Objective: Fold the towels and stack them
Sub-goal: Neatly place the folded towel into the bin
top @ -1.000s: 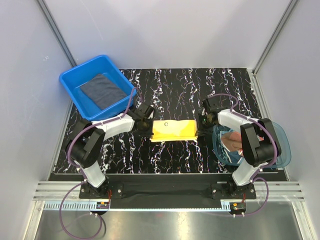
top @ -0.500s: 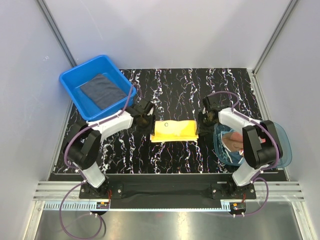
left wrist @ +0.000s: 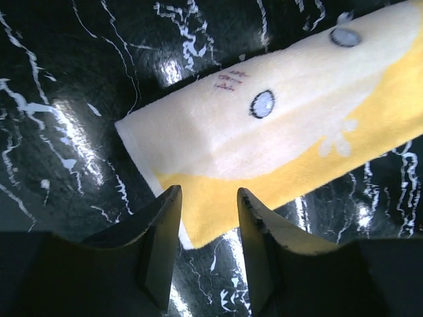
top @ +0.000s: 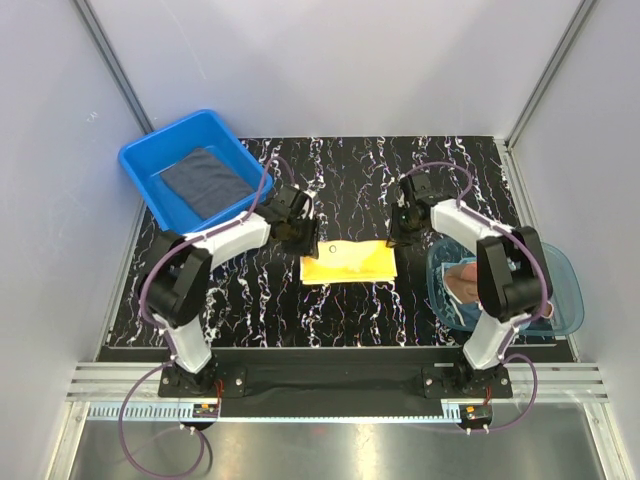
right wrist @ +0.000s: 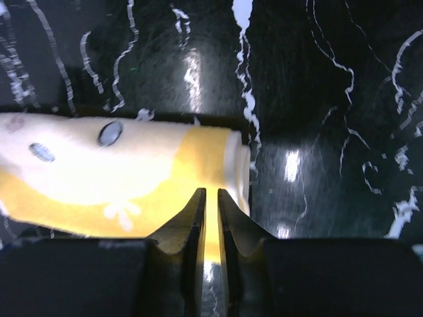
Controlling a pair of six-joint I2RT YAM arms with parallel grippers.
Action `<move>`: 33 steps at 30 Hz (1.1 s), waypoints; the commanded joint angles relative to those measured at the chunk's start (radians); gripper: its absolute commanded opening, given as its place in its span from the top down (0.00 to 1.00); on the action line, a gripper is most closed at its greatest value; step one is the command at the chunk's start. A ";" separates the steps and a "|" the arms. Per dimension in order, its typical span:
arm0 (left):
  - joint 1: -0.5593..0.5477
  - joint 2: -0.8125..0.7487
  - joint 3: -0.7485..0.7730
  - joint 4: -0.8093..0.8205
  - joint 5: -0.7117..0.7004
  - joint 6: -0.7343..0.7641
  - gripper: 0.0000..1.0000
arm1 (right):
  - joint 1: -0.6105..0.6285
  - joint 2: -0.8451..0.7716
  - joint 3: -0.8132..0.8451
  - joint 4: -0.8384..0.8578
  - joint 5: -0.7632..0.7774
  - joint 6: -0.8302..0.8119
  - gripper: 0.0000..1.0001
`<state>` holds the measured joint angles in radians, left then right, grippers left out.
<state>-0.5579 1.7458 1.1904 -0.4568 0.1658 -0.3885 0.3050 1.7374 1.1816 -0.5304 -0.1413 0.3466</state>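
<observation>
- Towels in view number more than three. One yellow towel (top: 348, 262) lies folded into a long strip at the middle of the bench (top: 350, 180). One dark grey towel (top: 205, 182) lies flat in the blue tub (top: 135, 160) at the upper left of the top view. One brownish towel (top: 462, 280) sits with others in the teal bowl (top: 562, 300) at the right.
- Containers number two, the tub and the bowl, well apart at opposite sides of the bench.
- Arms number two, and both reach to the yellow towel's far corners in the top view.
- Left end effector (left wrist: 208, 191): its two fingers stand moderately apart and grip nothing. In the left wrist view the towel's corner shows in the gap between them, at the lower middle of the frame.
- Right end effector (right wrist: 211, 191): its two fingers are drawn almost together, with only a thin slit between. Yellow cloth shows through the slit in the right wrist view. I cannot tell whether any cloth is pinched.
- Yellow towel markings: two small dark-ringed dots appear on its pale upper band in each wrist view.
</observation>
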 commanded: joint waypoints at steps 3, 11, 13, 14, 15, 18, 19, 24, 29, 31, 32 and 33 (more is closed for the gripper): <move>0.007 0.060 -0.022 0.067 0.011 0.027 0.57 | -0.001 0.108 0.007 0.113 0.025 -0.031 0.84; 0.006 -0.069 -0.019 0.023 -0.037 0.039 0.49 | 0.000 0.079 -0.002 0.127 0.039 -0.040 0.80; 0.007 -0.109 -0.003 -0.025 -0.087 0.037 0.43 | 0.000 0.038 0.006 0.107 0.036 -0.046 0.75; 0.007 -0.117 -0.003 -0.032 -0.097 0.036 0.42 | 0.000 0.025 0.016 0.083 0.034 -0.046 0.73; 0.009 -0.124 -0.009 -0.036 -0.104 0.031 0.41 | 0.000 -0.008 0.018 0.076 0.023 -0.047 0.68; 0.023 -0.135 -0.090 0.021 -0.037 0.004 0.38 | 0.000 -0.084 0.016 0.063 0.005 -0.049 0.61; 0.027 -0.132 -0.107 0.064 -0.016 -0.010 0.38 | -0.001 -0.099 0.015 0.058 -0.001 -0.049 0.56; 0.030 -0.100 -0.202 0.182 0.028 -0.090 0.38 | 0.000 -0.188 0.007 0.050 -0.029 -0.047 0.20; 0.030 -0.069 -0.241 0.244 0.003 -0.130 0.38 | 0.000 -0.239 -0.016 0.047 -0.024 -0.047 0.00; 0.029 -0.036 -0.241 0.260 0.005 -0.139 0.40 | 0.000 -0.249 -0.023 0.049 -0.029 -0.047 0.00; 0.030 -0.023 -0.245 0.264 0.003 -0.151 0.41 | 0.000 -0.259 -0.027 0.049 -0.030 -0.046 0.00; 0.029 -0.014 -0.245 0.273 0.011 -0.158 0.42 | -0.001 -0.263 -0.028 0.050 -0.032 -0.047 0.00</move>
<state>-0.5297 1.6928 0.9470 -0.2760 0.1577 -0.5064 0.3050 1.5223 1.1652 -0.4721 -0.1516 0.3054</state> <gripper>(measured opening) 0.596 0.994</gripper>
